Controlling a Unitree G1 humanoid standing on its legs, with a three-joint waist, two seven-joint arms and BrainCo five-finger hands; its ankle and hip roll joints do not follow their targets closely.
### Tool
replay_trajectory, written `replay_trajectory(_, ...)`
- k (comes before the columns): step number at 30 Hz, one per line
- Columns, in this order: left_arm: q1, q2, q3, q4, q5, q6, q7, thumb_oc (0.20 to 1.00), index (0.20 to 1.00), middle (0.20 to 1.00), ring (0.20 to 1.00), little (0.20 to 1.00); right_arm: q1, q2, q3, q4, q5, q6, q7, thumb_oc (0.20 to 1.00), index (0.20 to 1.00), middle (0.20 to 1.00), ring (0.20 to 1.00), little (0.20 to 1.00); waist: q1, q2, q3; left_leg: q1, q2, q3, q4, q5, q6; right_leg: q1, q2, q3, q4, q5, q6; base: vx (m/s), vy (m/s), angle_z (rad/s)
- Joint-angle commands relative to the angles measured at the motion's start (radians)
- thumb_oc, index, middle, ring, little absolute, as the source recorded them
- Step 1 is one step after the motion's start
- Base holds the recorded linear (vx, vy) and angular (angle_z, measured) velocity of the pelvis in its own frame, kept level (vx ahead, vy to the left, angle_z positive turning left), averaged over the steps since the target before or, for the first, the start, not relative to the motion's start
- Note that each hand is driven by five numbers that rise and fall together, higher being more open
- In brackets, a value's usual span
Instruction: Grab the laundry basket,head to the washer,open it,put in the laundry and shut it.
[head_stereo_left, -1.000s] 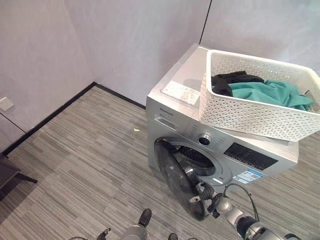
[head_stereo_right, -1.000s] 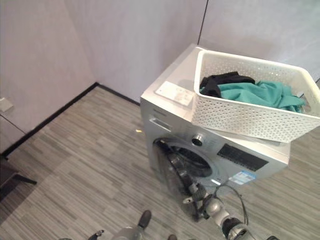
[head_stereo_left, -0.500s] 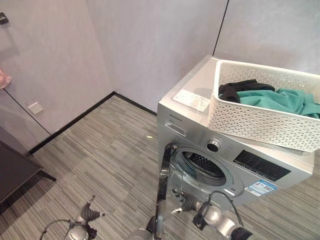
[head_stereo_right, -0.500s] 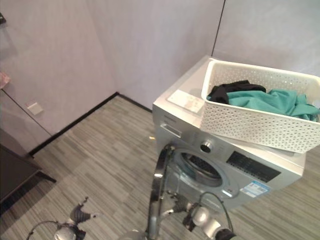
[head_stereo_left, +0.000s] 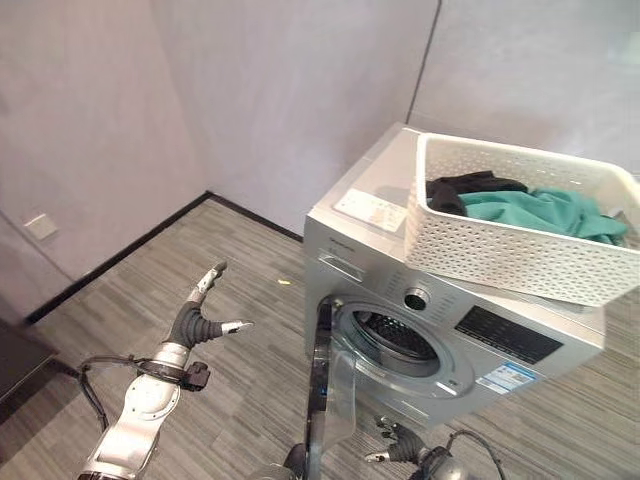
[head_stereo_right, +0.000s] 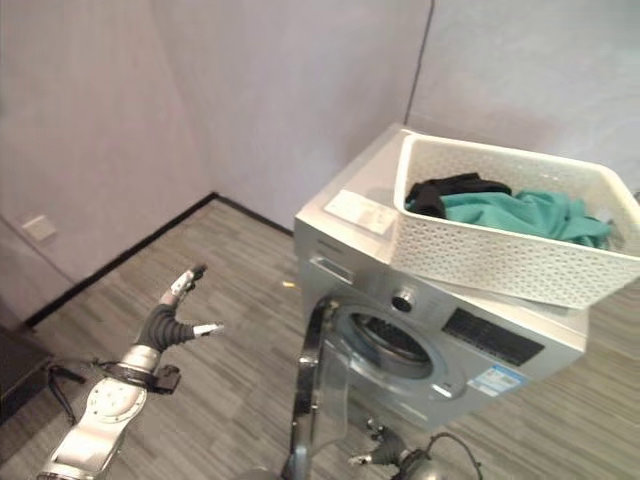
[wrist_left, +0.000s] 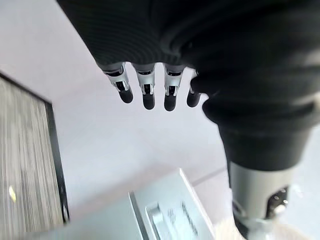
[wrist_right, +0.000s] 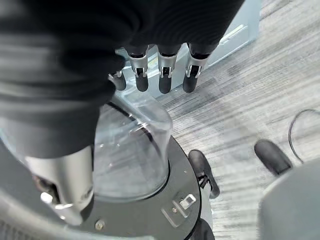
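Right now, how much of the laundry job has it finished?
Done: the basket sits on the washer, and the door stands wide open. In hand: nothing; the left hand and right hand are open. Left: loading the clothes, shutting the door.

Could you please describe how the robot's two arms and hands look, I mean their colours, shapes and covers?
Both arms are silver-grey tubes with rounded joints. The left hand has slim silver fingers with dark tips and a separate thumb; a dark ribbed cover wraps its back and wrist. The right hand is built the same, and its wrist view shows the black ribbed cover above a row of silver, dark-tipped fingers.
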Motion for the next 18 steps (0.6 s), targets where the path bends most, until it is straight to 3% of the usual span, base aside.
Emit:
replay_trajectory(1,0.006,0.011,0.041,-0.018,-0.044,-0.025,0.0,1.0,1.0,1.0,1.0,1.0,-0.087,0.04,0.046,-0.053,-0.021,-0.017,0.004,1.0,1.0,1.0,1.0,1.0,0.034,-0.002,0.009,0.044,-0.036,0.005,0.076,-0.16,0.028,-0.087,-0.03,0.066,0.07,-0.018,0.034,-0.11,-0.055,-0.04)
replay_trajectory(4,0.031,0.012,0.051,-0.042,-0.064,-0.017,-0.001,1.0,1.0,1.0,1.0,1.0,-0.125,0.044,0.062,-0.062,-0.021,-0.015,-0.016,1.0,1.0,1.0,1.0,1.0,0.044,0.012,0.06,-0.003,-0.045,-0.025,0.101,-0.142,0.012,-0.107,-0.017,0.046,0.063,-0.014,0.022,-0.19,-0.072,0.02)
replay_trajectory(5,0.037,0.018,0.05,-0.05,-0.072,-0.018,-0.006,1.0,1.0,1.0,1.0,1.0,-0.14,0.045,0.061,-0.055,-0.017,-0.014,-0.023,1.0,1.0,1.0,1.0,1.0,0.048,0.019,0.071,-0.023,-0.047,-0.042,0.087,-0.119,0.001,-0.115,-0.012,0.032,0.053,-0.013,0.02,-0.39,-0.063,0.39)
replay_trajectory(6,0.045,0.027,0.044,-0.08,-0.078,-0.021,-0.01,1.0,1.0,1.0,1.0,1.0,-0.169,0.044,0.054,-0.033,-0.01,-0.015,-0.044,1.0,1.0,1.0,1.0,1.0,0.052,0.04,0.096,-0.071,-0.055,-0.075,0.062,-0.061,-0.021,-0.151,-0.002,0.001,0.041,-0.014,0.015,-0.31,-0.041,0.67)
replay_trajectory(8,0.035,0.028,0.036,-0.083,-0.082,-0.02,-0.006,1.0,1.0,1.0,1.0,1.0,-0.186,0.037,0.046,-0.019,-0.008,-0.017,-0.06,1.0,1.0,1.0,1.0,1.0,0.035,0.057,0.104,-0.111,-0.058,-0.077,0.052,-0.029,-0.034,-0.192,-0.003,-0.028,0.055,-0.022,0.012,-0.27,0.037,1.02)
replay_trajectory(10,0.015,0.023,0.024,-0.084,-0.079,-0.014,-0.007,1.0,1.0,1.0,1.0,1.0,-0.212,0.016,0.027,0.001,-0.011,-0.012,-0.082,1.0,1.0,1.0,1.0,1.0,0.013,0.082,0.105,-0.178,-0.049,0.055,0.06,-0.013,-0.035,-0.237,-0.009,-0.056,0.086,-0.028,0.021,-0.22,0.086,0.99)
replay_trajectory(11,0.0,0.026,0.016,-0.083,-0.081,-0.013,-0.006,1.0,1.0,1.0,1.0,1.0,-0.227,0.007,0.012,0.017,-0.012,-0.008,-0.098,1.0,1.0,1.0,1.0,1.0,-0.004,0.092,0.107,-0.204,-0.029,0.171,0.085,-0.023,-0.022,-0.251,-0.016,-0.078,0.102,-0.026,0.026,-0.14,0.071,1.12)
replay_trajectory(14,-0.003,0.04,0.005,-0.124,-0.104,-0.027,-0.02,1.0,1.0,1.0,1.0,1.0,-0.223,0.021,-0.012,0.052,-0.005,0.0,-0.13,1.0,1.0,1.0,1.0,1.0,-0.025,0.113,0.095,-0.168,0.006,0.225,0.075,-0.049,-0.015,-0.217,-0.041,-0.16,0.092,-0.027,0.019,-0.03,0.021,1.17)
replay_trajectory(15,-0.002,0.041,0.006,-0.125,-0.104,-0.027,-0.02,1.0,1.0,1.0,1.0,1.0,-0.223,0.022,-0.012,0.052,-0.005,0.0,-0.13,1.0,1.0,1.0,1.0,1.0,-0.026,0.112,0.096,-0.166,0.006,0.225,0.075,-0.049,-0.015,-0.215,-0.041,-0.161,0.092,-0.028,0.019,-0.15,0.077,0.8)
replay_trajectory(16,-0.043,0.052,-0.014,-0.132,-0.118,-0.026,-0.014,1.0,1.0,1.0,1.0,1.0,-0.231,0.009,-0.018,0.04,0.01,-0.004,-0.135,1.0,1.0,1.0,1.0,1.0,-0.05,0.102,0.134,-0.194,0.002,0.299,0.224,-0.105,-0.012,-0.222,-0.075,-0.175,0.098,-0.01,0.012,-0.18,0.063,0.43)
replay_trajectory(17,-0.046,0.052,-0.015,-0.131,-0.118,-0.026,-0.013,1.0,1.0,1.0,1.0,1.0,-0.232,0.009,-0.019,0.04,0.01,-0.004,-0.135,1.0,1.0,1.0,1.0,1.0,-0.049,0.104,0.135,-0.203,0.004,0.299,0.243,-0.116,-0.011,-0.224,-0.074,-0.174,0.099,-0.011,0.012,-0.31,0.105,0.46)
replay_trajectory(18,-0.066,0.057,-0.007,-0.137,-0.124,-0.032,-0.012,1.0,1.0,1.0,1.0,1.0,-0.268,0.012,-0.011,0.062,0.014,0.0,-0.135,1.0,1.0,1.0,1.0,1.0,-0.029,0.083,0.16,-0.242,-0.057,0.234,0.436,-0.217,-0.016,-0.259,-0.099,-0.15,0.102,0.015,0.01,-0.17,0.09,0.47)
